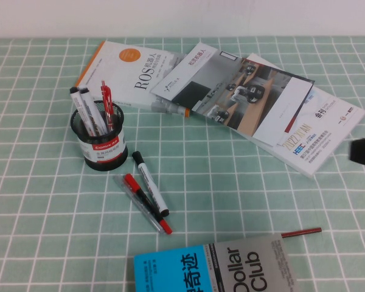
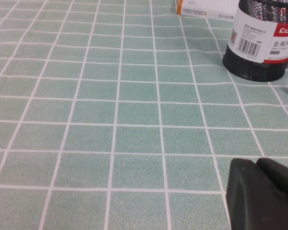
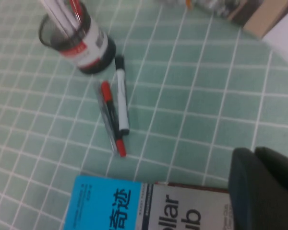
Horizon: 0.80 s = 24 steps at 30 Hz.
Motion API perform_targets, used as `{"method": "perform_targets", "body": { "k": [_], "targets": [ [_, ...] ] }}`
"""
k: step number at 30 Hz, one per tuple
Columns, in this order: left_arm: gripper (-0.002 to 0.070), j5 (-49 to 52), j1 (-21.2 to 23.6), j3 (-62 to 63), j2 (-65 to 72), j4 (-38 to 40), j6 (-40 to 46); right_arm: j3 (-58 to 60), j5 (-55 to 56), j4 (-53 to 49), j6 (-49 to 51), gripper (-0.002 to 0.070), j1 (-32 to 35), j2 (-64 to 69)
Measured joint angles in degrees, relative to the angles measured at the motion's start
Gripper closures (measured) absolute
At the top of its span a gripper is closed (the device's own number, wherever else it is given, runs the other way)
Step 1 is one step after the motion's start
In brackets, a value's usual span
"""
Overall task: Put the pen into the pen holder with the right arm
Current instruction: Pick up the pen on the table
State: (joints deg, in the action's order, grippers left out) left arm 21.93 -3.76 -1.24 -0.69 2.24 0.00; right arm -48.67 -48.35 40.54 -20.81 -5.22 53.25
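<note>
- Tablecloth (image 1: 42, 201) — green checked, carrying everything here.
- Books and magazines (image 1: 243, 97) fan out beyond the pen holder; a blue-and-grey book (image 1: 219, 271) lies on the robot's side of it.
- Right gripper (image 1: 364, 152): only a dark blur at the table's right edge, well apart from the pen holder. Its wrist view shows a black finger (image 3: 264, 189) in the corner; the jaws are pressed together.
- Left gripper (image 2: 261, 194): low over bare cloth, well apart from the pen holder; grip likewise closed, nothing held.
- Pen holder (image 1: 98, 141): upright, already stocked with 3 pens.
- Pen (image 1: 150, 184): flat on the cloth just beside the holder, capped end nearest it.
- Slim red-capped pen (image 1: 143, 203): touching the marker's side — the likely trouble. A descending grip could pinch both, or nudge the marker rolling; a tilted insertion might catch the pens already inside or tip the holder.
</note>
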Motion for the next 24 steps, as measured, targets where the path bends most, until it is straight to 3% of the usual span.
{"method": "perform_targets", "body": {
  "k": [4,14,24],
  "targets": [
    [0.0681,0.00,0.00,0.00,0.00,0.00,0.00,-4.89,0.57,-2.79,2.04,0.0696,-5.66,11.00],
    [0.0681,0.00,0.00,0.00,0.00,0.00,0.00,-23.46,2.40,-23.41,20.81,0.0696,-30.59,36.66],
    [0.0681,0.00,0.00,0.00,0.00,0.00,0.00,-45.98,-6.47,-26.88,22.56,0.0694,-37.65,57.73]
  ]
}}
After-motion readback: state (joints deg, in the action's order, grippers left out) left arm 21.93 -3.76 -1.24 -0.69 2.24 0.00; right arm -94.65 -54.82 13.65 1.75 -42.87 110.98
